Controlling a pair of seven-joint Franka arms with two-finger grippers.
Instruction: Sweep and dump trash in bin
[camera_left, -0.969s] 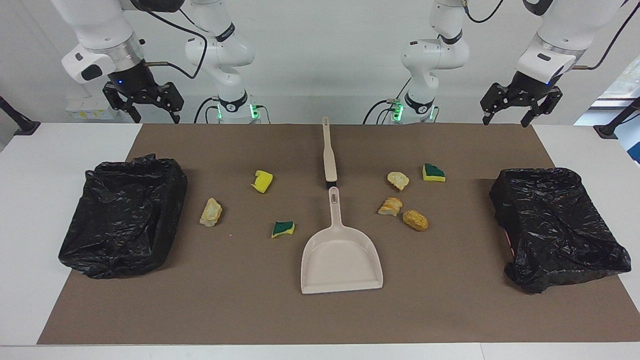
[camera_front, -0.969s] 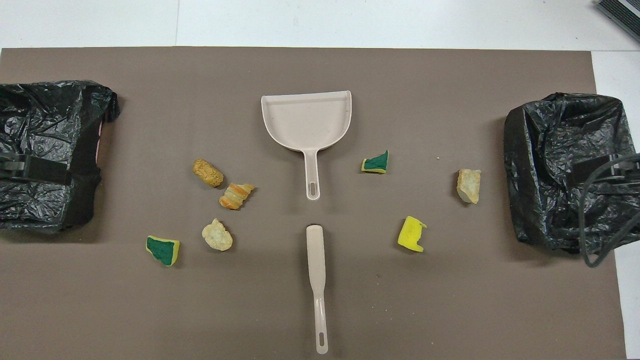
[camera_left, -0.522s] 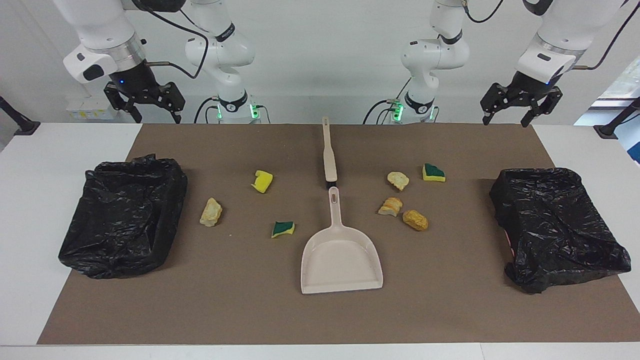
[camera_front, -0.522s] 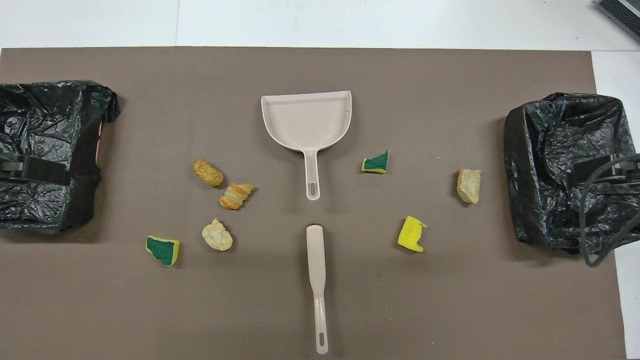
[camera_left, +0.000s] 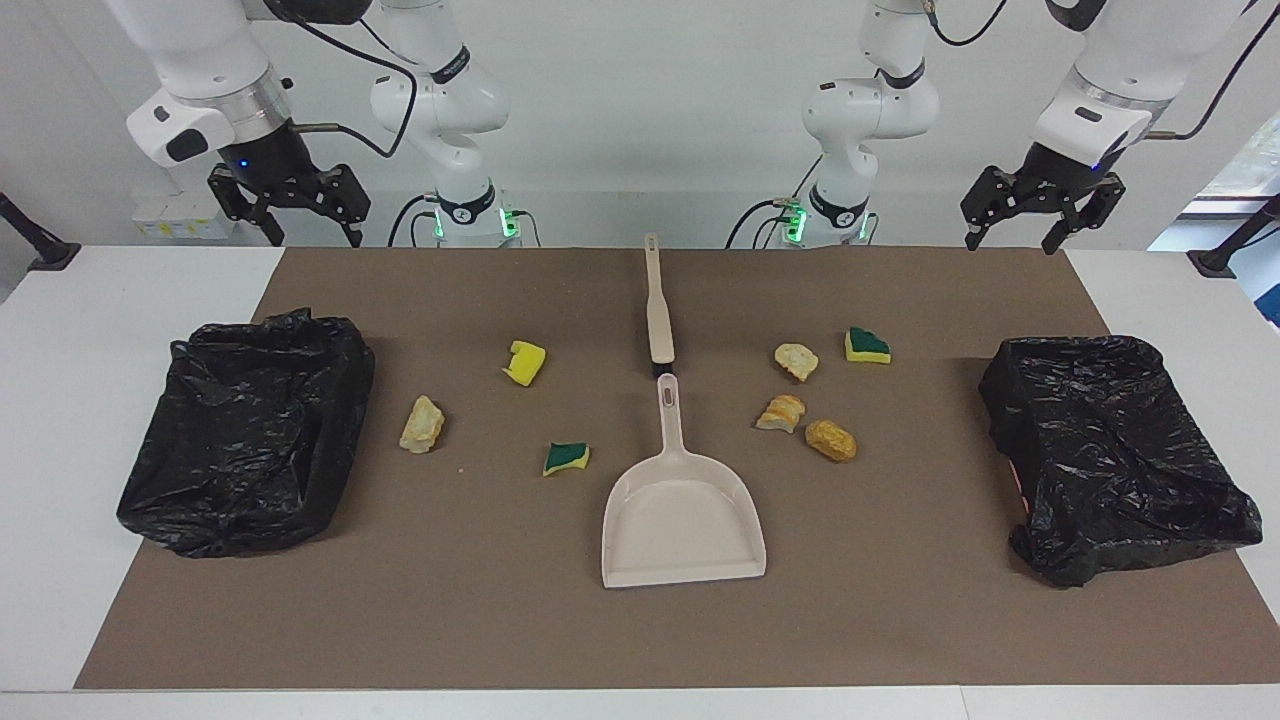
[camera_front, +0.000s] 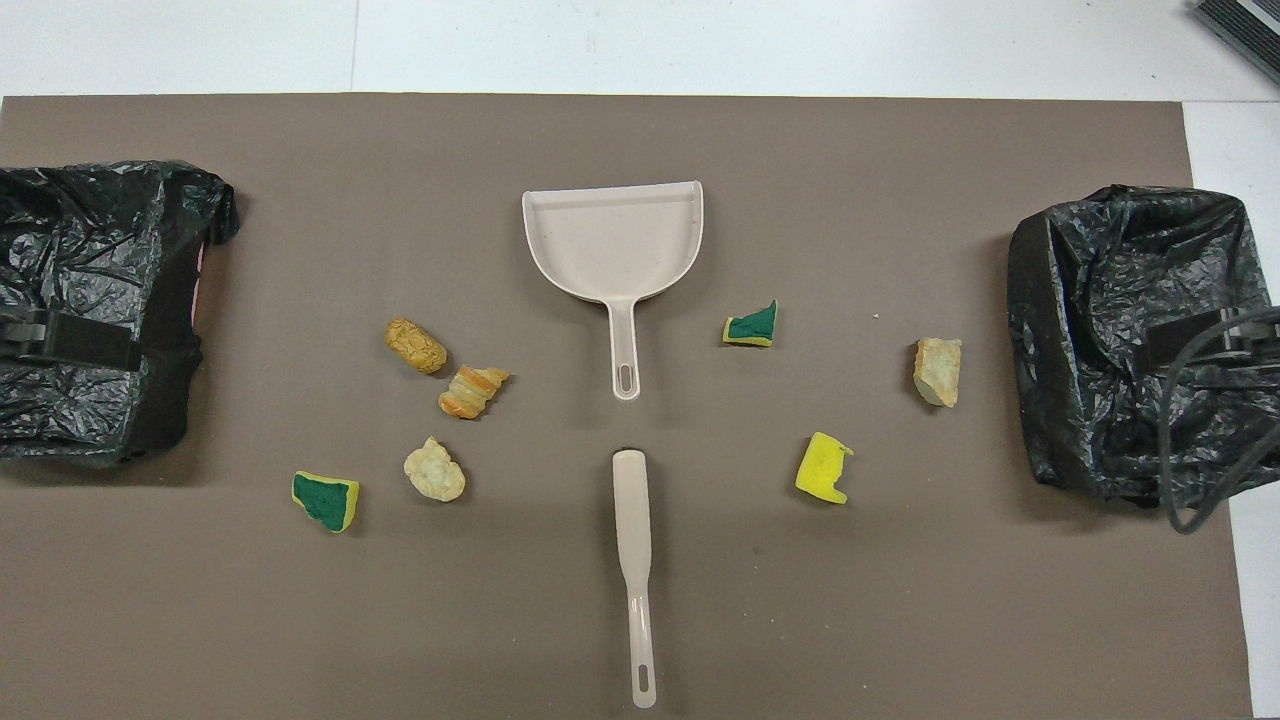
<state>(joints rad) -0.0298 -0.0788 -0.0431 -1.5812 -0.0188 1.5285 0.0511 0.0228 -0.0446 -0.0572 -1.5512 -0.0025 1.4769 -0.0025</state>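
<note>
Several trash scraps lie on the brown mat. Toward the left arm's end are a green-faced sponge bit (camera_left: 867, 345) (camera_front: 326, 500) and three bread-like chunks (camera_left: 796, 360) (camera_front: 434, 470). Toward the right arm's end are a yellow sponge bit (camera_left: 525, 362) (camera_front: 823, 467), a green-faced bit (camera_left: 566, 458) (camera_front: 752, 325) and a pale chunk (camera_left: 422, 424) (camera_front: 938, 371). A black-lined bin (camera_left: 1100, 440) (camera_front: 90, 260) stands at the left arm's end, and another bin (camera_left: 250, 430) (camera_front: 1110, 300) at the right arm's end. My left gripper (camera_left: 1010, 245) and right gripper (camera_left: 312, 238) hang open and empty above the two bins.
A beige dustpan (camera_left: 683, 520) (camera_front: 612, 240) lies mid-mat with its handle pointing toward the robots. In line with it, nearer the robots, lies the beige brush (camera_left: 658, 310) (camera_front: 632, 540). White table (camera_left: 60, 400) borders the mat.
The right gripper has stayed in place. The left arm and everything on the mat stay put.
</note>
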